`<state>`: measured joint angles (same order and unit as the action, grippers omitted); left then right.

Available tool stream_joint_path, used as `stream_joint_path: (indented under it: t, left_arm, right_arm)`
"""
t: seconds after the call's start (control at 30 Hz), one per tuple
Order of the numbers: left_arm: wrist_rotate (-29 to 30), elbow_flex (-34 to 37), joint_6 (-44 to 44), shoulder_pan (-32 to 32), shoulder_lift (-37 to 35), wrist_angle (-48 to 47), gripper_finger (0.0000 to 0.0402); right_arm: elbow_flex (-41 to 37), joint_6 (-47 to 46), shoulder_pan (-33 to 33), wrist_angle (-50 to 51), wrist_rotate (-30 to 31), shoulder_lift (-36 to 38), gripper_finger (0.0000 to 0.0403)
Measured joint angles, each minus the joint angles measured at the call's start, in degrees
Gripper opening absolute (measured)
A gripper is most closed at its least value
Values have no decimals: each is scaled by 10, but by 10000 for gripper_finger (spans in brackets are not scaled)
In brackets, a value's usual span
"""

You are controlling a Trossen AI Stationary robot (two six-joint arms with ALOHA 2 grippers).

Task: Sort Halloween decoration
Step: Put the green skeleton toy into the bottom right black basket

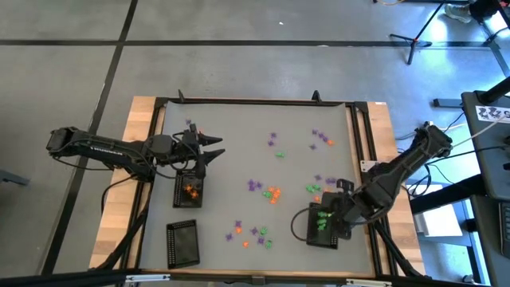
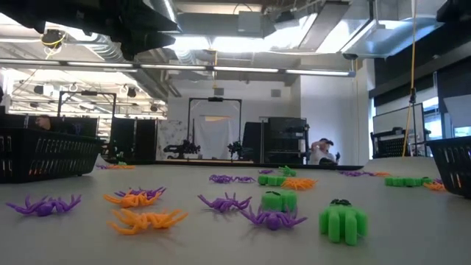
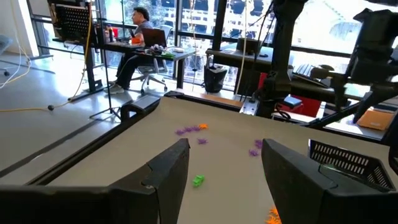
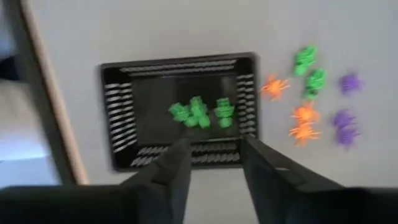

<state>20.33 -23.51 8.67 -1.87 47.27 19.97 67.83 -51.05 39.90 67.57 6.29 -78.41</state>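
With its fingers apart over the green-filled tray, the right gripper is best lifted straight before another green trinket is sought

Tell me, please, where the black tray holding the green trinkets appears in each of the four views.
High view: the tray with green trinkets sits near the table's right front corner, under the right gripper.
Low view: only a dark mesh wall at the right edge; probably this tray, contents hidden.
Left wrist view: I cannot tell; a mesh tray at the right edge shows no contents.
Right wrist view: centre, beyond the fingers.
Shared landmark: the grey table mat.
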Motion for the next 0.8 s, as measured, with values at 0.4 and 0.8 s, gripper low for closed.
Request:
stream_joint_path:
  t: [0.4, 0.8]
  left_arm:
    - [15, 0, 0, 0, 0, 0, 194]
    - [15, 0, 0, 0, 0, -1, 194]
  right_arm:
    - [-35, 113, -109, -47, 187, -3, 206]
    - [-36, 385, -425, -260, 59, -61, 206]
